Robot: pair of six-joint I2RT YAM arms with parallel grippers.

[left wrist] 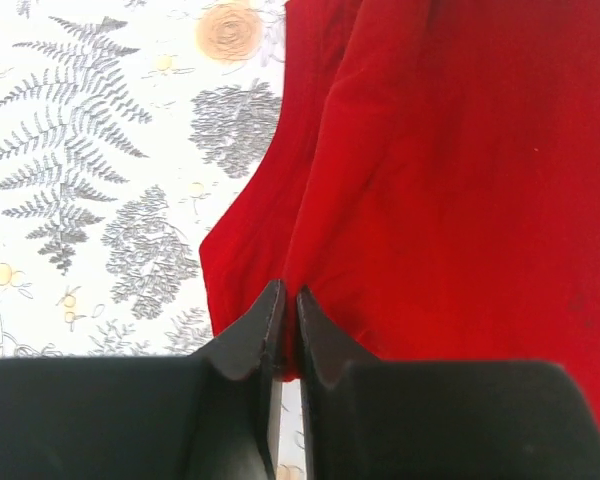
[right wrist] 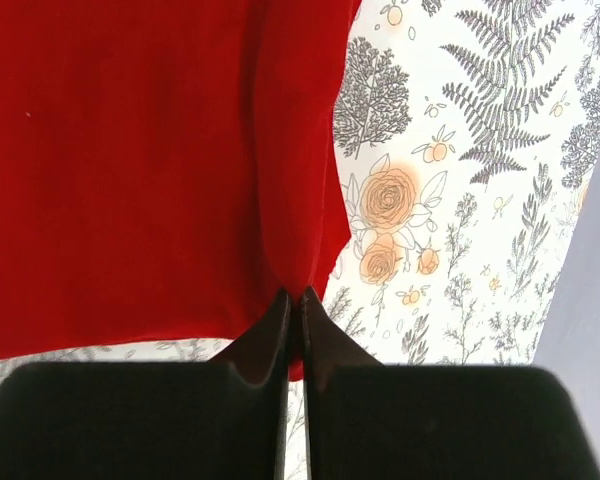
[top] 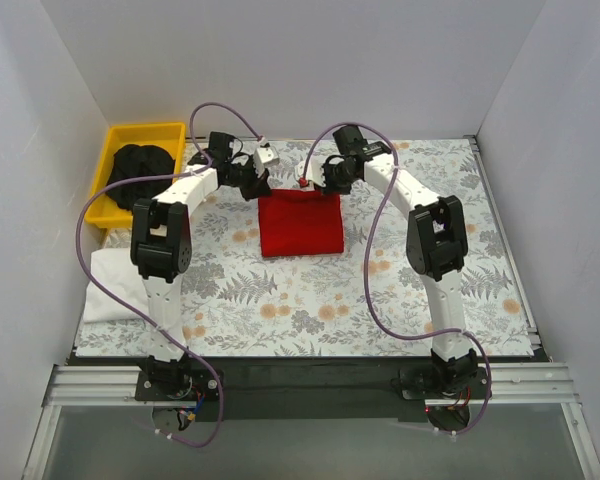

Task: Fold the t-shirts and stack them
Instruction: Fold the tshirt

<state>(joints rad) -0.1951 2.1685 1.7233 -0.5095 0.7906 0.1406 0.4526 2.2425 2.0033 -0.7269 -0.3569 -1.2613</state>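
T-shirt far corners pinched, left end effector, right end effector

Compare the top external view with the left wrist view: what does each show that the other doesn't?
Only top external: the right claw at the far right corner of the red t-shirt, the black t-shirt in the yellow bin, and the white t-shirt at the left edge of the floral table cover. Only left wrist: the left claw close up, shut on a folded edge of the red cloth. Both: the red t-shirt lying on the floral table cover, with the left claw at it.
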